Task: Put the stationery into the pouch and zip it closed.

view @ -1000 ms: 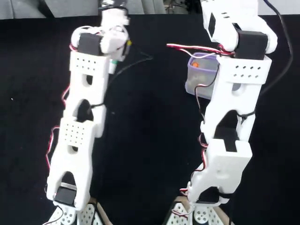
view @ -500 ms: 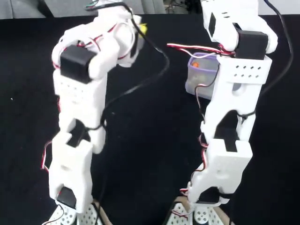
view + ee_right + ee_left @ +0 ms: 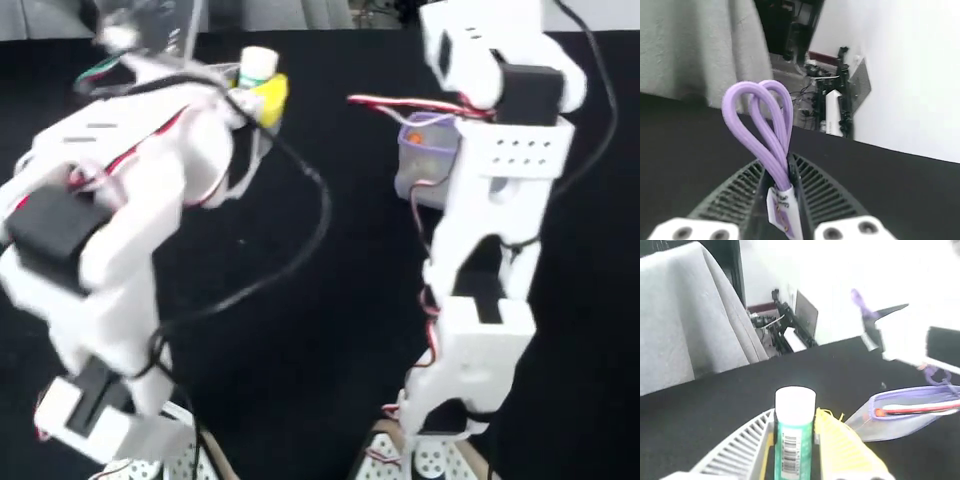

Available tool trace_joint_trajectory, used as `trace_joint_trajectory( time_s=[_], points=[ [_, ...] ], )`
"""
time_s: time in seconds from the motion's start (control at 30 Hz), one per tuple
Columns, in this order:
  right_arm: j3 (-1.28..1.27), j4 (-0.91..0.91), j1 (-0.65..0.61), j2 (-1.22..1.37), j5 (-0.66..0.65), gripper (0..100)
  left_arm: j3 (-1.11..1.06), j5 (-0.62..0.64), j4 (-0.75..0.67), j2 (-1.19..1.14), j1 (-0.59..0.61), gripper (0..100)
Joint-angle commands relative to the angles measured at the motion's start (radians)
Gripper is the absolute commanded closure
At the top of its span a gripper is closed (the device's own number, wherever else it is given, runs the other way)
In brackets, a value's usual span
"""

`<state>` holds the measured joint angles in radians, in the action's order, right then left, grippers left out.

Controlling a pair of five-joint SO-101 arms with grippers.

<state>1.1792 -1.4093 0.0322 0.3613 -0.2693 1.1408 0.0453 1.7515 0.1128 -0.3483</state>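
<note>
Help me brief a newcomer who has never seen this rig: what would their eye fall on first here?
First, the green glue stick with a white cap, upright and clamped in the left pincer, held above the black table. Next, the purple cord loop pinched in the right pincer, and the clear plastic pouch with a purple zip edge beside the right arm.

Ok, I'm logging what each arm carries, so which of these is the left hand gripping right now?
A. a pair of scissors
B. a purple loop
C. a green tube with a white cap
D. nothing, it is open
C: in the left wrist view the green tube, white-capped, sits clamped in the left hand; the purple loop is in the right hand.
</note>
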Motion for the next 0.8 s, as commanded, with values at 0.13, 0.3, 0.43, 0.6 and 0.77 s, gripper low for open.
trace_joint_trajectory(
  time_s=[0.13, 0.3, 0.43, 0.6, 0.77],
  points=[
    [0.096, -0.12, -0.222, -0.058, -0.005, 98.6, -0.019, -0.049, -0.043, 0.222, 0.01, 97],
    [0.12, -0.103, -0.293, -0.071, -0.011, 98.6, -0.013, -0.008, -0.04, 0.318, 0.111, 97],
    [0.162, -0.106, -0.353, -0.096, -0.009, 98.7, -0.019, 0.077, -0.063, 0.422, 0.136, 97],
    [0.168, -0.092, -0.404, -0.147, -0.003, 98.7, -0.021, 0.052, -0.11, 0.511, 0.137, 97],
    [0.17, -0.087, -0.453, -0.205, -0.003, 98.7, -0.021, 0.038, -0.115, 0.54, 0.137, 97]
  ],
)
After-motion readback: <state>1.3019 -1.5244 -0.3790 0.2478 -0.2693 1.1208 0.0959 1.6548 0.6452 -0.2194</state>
